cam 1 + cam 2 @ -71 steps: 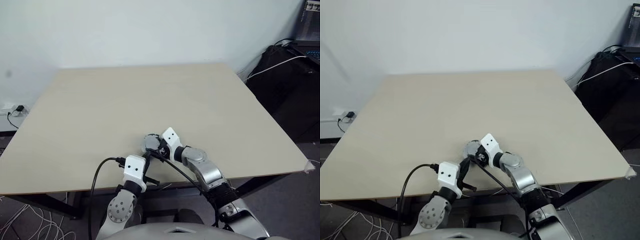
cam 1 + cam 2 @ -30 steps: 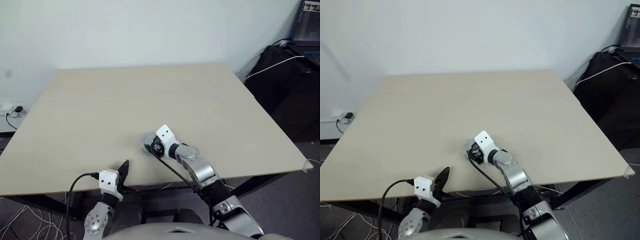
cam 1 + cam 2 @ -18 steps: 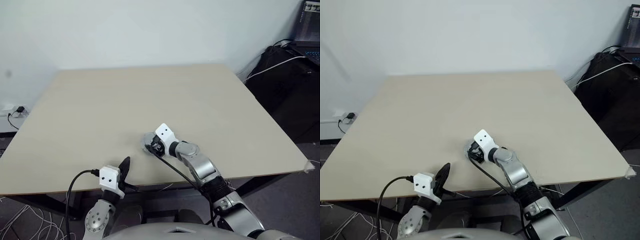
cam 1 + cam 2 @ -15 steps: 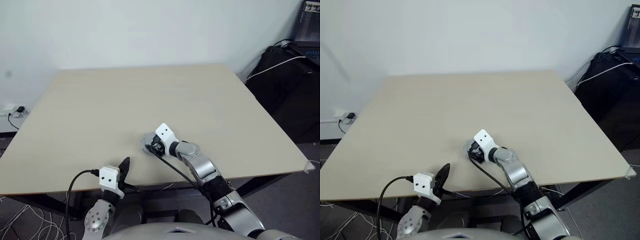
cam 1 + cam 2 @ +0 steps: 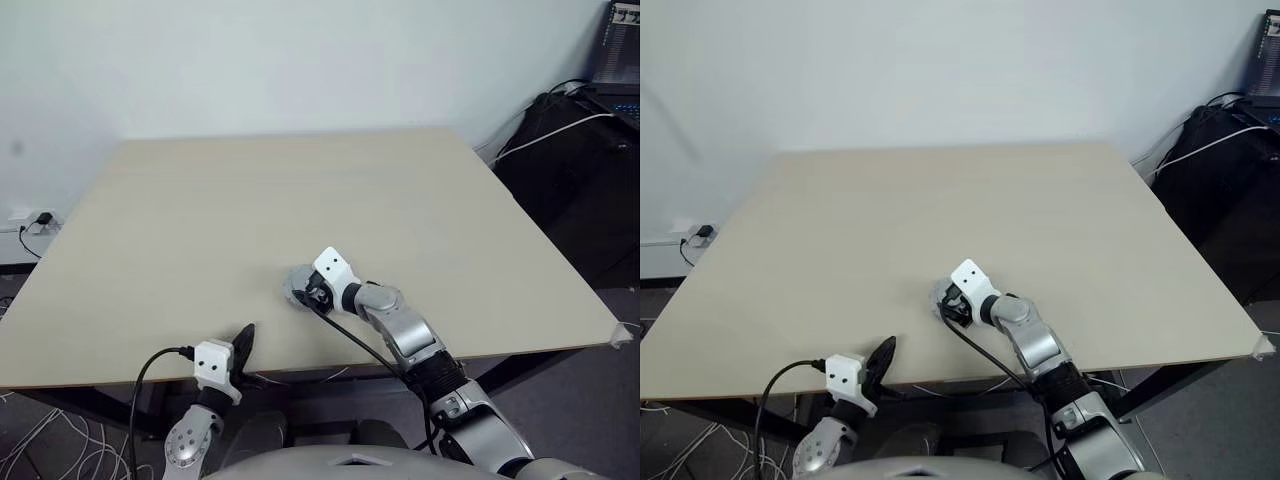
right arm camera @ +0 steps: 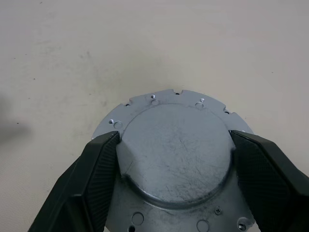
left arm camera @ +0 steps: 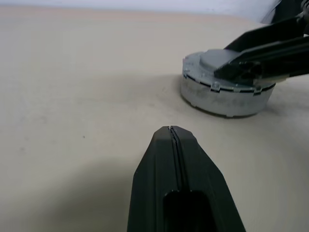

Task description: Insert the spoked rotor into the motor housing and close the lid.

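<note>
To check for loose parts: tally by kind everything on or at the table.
lid: 1
motor housing: 1
robot hands: 2 (left hand, right hand)
Total: 4

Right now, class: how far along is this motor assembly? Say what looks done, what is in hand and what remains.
Done, by the look of it: the lid sits on the assembled grey motor body on the table; no loose parts lie about. In hand: the right gripper clasps the lid's raised centre, a finger on each side. The left gripper is shut and empty, apart. Left: probably only seating and letting go.
</note>
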Robot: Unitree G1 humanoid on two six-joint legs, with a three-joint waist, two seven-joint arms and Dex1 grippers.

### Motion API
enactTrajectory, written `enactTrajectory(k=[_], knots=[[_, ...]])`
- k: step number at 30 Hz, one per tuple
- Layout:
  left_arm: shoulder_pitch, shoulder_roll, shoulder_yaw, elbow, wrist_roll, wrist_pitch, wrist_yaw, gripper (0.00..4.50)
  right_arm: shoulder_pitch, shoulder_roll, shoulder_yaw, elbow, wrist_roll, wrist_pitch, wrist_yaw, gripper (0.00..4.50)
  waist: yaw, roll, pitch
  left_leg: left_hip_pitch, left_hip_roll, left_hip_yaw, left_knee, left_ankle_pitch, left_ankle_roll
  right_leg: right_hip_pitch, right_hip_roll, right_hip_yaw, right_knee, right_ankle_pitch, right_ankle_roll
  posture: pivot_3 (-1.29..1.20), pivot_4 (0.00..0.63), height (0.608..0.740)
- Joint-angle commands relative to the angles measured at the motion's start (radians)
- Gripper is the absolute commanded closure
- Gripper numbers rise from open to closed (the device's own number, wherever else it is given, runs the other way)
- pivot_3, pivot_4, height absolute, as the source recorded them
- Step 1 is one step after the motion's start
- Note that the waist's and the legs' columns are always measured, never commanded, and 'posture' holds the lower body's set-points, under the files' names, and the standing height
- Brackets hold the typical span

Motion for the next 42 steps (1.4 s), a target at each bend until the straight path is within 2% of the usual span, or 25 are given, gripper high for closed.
enactTrajectory(k=[1,10,27,35,40,42], knots=[[-0.027,-0.005,0.012,0.055,-0.001,-0.072,-0.017,4.50,0.003,-0.014,-0.014,-0.008,-0.002,0.002,0.000,1.21,0.000,0.000,0.000,0.000,0.000,0.000,0.000,0.000,0.000,0.000,0.000,0.000,0.000,0.000,0.000,0.00,0.000,0.740],[-0.067,-0.010,0.024,0.151,-0.005,-0.138,-0.032,4.50,-0.005,-0.030,-0.002,-0.005,-0.028,0.019,-0.015,1.21,0.007,0.001,-0.001,0.000,0.000,0.000,0.000,0.000,0.000,0.000,0.000,-0.001,0.000,0.001,0.000,0.00,0.000,0.740],[-0.040,-0.012,0.020,-0.027,0.000,-0.031,0.015,4.50,-0.022,-0.010,-0.002,0.013,-0.029,0.089,-0.041,1.21,0.009,0.000,-0.003,0.000,0.000,0.000,0.000,0.000,0.000,0.000,-0.001,-0.001,0.001,0.000,0.003,0.00,0.000,0.740],[-0.171,-0.027,0.059,-0.226,0.041,0.303,0.184,4.50,-0.024,-0.007,-0.001,0.017,-0.030,0.096,-0.046,1.21,0.010,0.000,-0.003,0.000,0.000,-0.001,0.000,0.000,0.000,0.000,0.000,-0.001,0.001,0.000,0.005,0.00,0.000,0.740],[-0.325,-0.002,0.065,-0.271,-0.031,0.628,0.159,4.50,-0.023,0.000,-0.005,0.013,-0.027,0.100,-0.051,1.21,0.008,-0.001,-0.003,0.001,0.000,-0.001,0.001,0.001,-0.001,0.000,0.006,-0.001,0.001,0.001,0.006,0.00,0.000,0.740],[-0.364,0.003,0.071,-0.276,-0.059,0.702,0.141,4.50,-0.024,0.003,-0.006,0.014,-0.027,0.100,-0.053,1.21,0.005,-0.001,-0.003,0.001,0.000,-0.002,0.001,0.001,-0.001,0.001,0.007,0.000,0.001,0.001,0.006,0.00,0.000,0.740]])
